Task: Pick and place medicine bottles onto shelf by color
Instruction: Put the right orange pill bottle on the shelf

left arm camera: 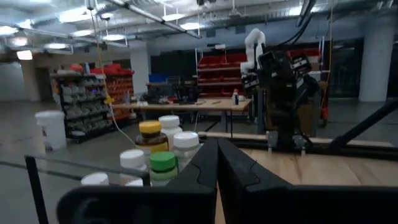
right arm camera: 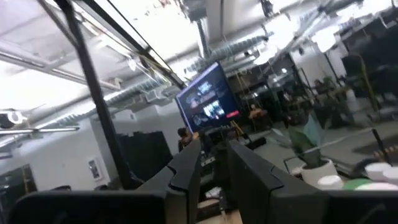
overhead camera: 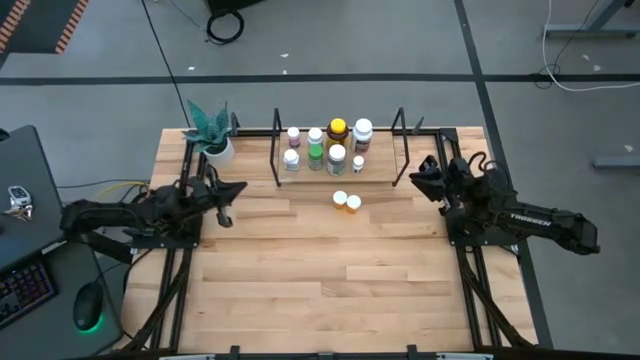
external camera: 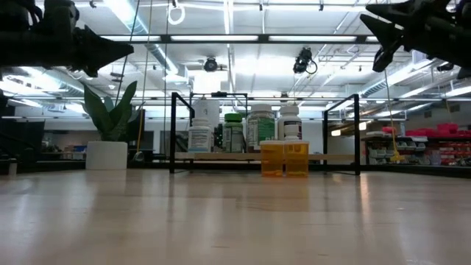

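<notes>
Left claw [overhead camera: 233, 190] raised beside the shelf [overhead camera: 340, 176], fingers pressed together, empty; right claw [overhead camera: 422, 172] raised opposite, narrowly parted, empty. Most bottles [overhead camera: 337, 130] crowded on shelf, labels unreadable; two orange ones [overhead camera: 346, 201] on counter [overhead camera: 320, 280] just before it.

Near half of table [overhead camera: 320, 290] open, free passage. Far edge crowded: shelf [overhead camera: 340, 176] packed with medicine bottles [overhead camera: 326, 145], black wire uprights [overhead camera: 276, 150] at both ends. Two orange bottles [overhead camera: 346, 201] stand just before the shelf. Potted plant [overhead camera: 212, 135] blocks far left corner.
</notes>
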